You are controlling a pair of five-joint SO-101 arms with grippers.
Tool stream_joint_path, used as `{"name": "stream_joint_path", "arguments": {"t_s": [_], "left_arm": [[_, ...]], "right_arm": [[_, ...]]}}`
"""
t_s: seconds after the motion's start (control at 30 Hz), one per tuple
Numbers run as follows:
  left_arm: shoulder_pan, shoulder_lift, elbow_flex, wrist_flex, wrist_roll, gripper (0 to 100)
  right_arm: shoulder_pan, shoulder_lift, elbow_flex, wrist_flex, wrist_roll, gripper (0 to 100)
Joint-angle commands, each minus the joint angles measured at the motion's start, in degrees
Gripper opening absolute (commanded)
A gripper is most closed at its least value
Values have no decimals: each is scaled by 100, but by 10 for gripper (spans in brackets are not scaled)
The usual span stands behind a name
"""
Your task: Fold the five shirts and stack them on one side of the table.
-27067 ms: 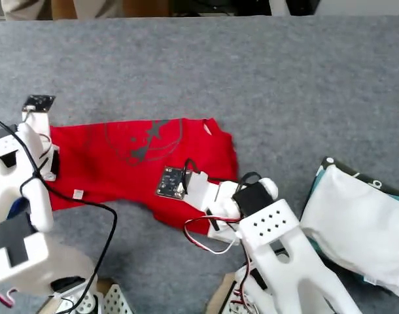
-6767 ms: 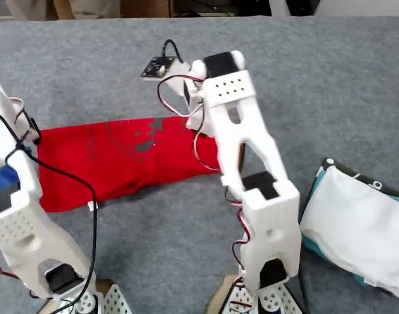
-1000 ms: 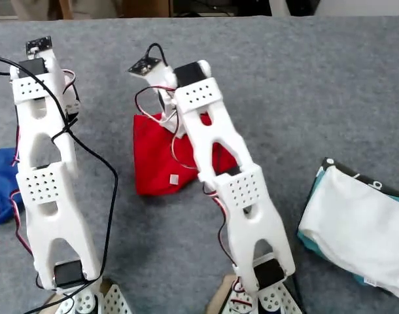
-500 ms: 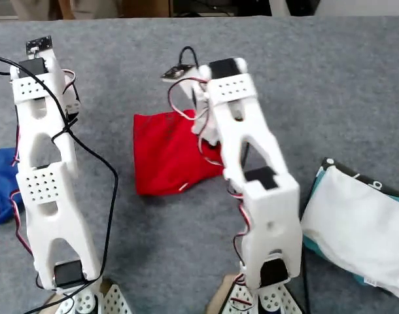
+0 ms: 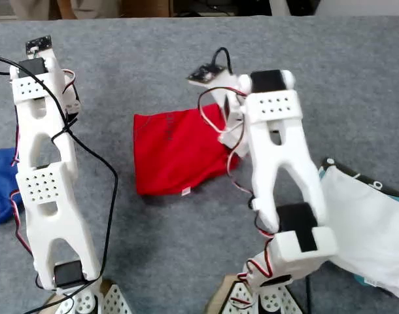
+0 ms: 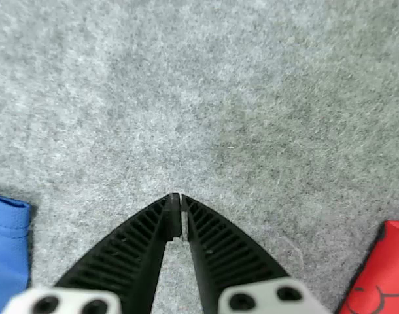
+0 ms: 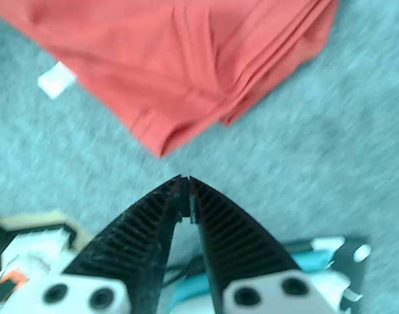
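Observation:
A red shirt (image 5: 176,151) lies folded into a rough square at the middle of the grey table (image 5: 330,78); the right wrist view shows its layered edge (image 7: 186,59) and white tag. My right gripper (image 7: 186,193) is shut and empty, raised just off the shirt's right edge. The right arm (image 5: 271,131) stands over that edge. My left gripper (image 6: 179,212) is shut and empty above bare felt at the far left, on the tall left arm (image 5: 42,131). A stack of folded shirts, white on top (image 5: 363,229), sits at the right edge. A blue shirt (image 5: 0,183) lies at the left edge.
The blue shirt's corner (image 6: 6,248) and a red shirt corner (image 6: 382,288) frame the left gripper's patch of felt. Cables hang from both arms. The stack's teal layer (image 7: 330,255) shows beyond the right gripper.
The right arm has swung right, off the red shirt, leaving it folded in a square. The left arm has reached further out.

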Motion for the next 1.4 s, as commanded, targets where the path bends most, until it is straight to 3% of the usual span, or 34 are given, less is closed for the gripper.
{"name": "stream_joint_path", "arguments": {"t_s": [0.0, 0.2, 0.53, 0.7, 1.0, 1.37], "left_arm": [[-9, -48, -9, -88, -44, 19], [-9, -48, -35, -88, -237, 19], [0, -48, -44, -88, -246, 19], [0, -48, -53, -88, -246, 19], [0, -48, -53, -88, -246, 19], [9, -48, -53, -88, -246, 19]], "right_arm": [[-497, 418, -822, -360, -176, 6], [-734, 2237, -2791, -466, -633, 5], [-1121, 4382, -5130, 651, -633, 5], [-1112, 4303, -4488, 659, -738, 5], [-1086, 2879, -2598, 633, -703, 5], [-259, 1613, -312, 589, -88, 5]]}}
